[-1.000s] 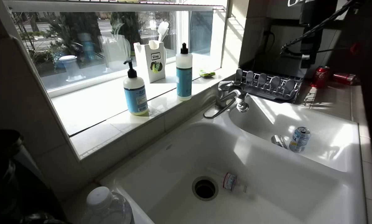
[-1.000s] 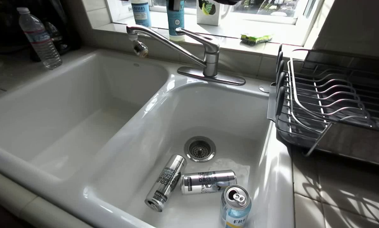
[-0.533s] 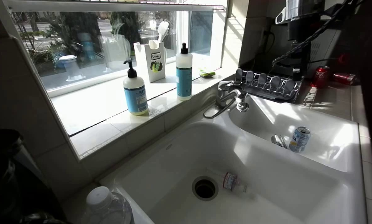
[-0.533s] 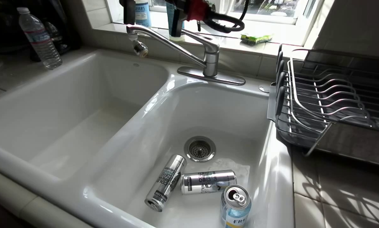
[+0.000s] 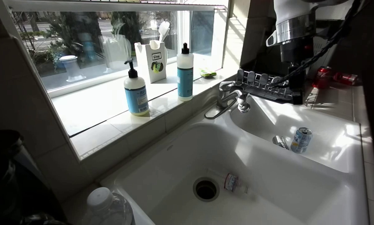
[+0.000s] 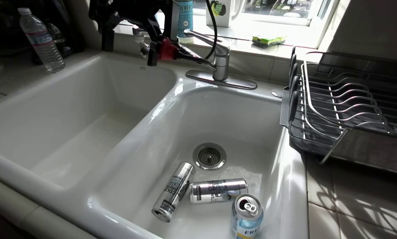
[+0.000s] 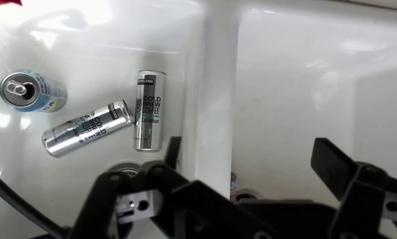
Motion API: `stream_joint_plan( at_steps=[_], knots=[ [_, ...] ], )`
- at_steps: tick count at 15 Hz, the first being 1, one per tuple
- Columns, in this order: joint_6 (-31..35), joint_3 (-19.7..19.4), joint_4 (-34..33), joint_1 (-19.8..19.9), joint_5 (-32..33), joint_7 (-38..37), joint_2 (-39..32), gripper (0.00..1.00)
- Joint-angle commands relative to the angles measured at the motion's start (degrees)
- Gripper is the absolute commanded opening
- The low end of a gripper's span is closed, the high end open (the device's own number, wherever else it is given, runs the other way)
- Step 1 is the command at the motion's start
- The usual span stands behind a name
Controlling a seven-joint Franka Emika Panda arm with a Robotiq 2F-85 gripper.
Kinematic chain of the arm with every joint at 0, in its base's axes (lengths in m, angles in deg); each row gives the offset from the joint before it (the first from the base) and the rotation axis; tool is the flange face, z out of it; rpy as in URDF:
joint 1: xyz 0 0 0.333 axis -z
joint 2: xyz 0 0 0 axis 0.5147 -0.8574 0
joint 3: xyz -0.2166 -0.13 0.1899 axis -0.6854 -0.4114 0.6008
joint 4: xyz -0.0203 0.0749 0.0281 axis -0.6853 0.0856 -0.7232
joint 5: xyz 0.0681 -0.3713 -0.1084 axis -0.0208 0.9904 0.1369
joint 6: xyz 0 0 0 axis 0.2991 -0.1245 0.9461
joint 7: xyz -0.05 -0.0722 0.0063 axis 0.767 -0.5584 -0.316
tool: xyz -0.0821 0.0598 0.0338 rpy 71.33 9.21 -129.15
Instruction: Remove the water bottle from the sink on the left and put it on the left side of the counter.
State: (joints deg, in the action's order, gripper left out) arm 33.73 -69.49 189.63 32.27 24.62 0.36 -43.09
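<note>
The water bottle lies on its side in the left sink, between the drain and the dividing wall, towards the window edge of the counter. Within the last second the gripper has descended towards the sink, its fingers spread around nothing. The bottle is unmoved: the approach appears begun, and grasp and transfer to the counter's left edge, near a larger bottle, remain outstanding.

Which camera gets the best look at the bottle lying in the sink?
An exterior view shows the bottle best: it lies unblocked beside the drain. The wrist view catches only a strip of it past the divider. In an exterior view with the rack up close, it's out of sight, likely behind the divider.
</note>
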Motion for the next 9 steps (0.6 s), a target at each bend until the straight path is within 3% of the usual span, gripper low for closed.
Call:
stream_joint_plan(
  at_steps=[1, 7, 9],
  knots=[
    [5.78, 0.59, 7.98, -0.22, -1.30, 1.15, 0.62, 1.00],
    [24.09, 2.97, 21.32, -1.61, 0.61, 1.33, 1.42, 1.00],
    [25.60, 3.38, 24.57, -2.69, -2.40, 4.48, 2.58, 1.00]
  ],
)
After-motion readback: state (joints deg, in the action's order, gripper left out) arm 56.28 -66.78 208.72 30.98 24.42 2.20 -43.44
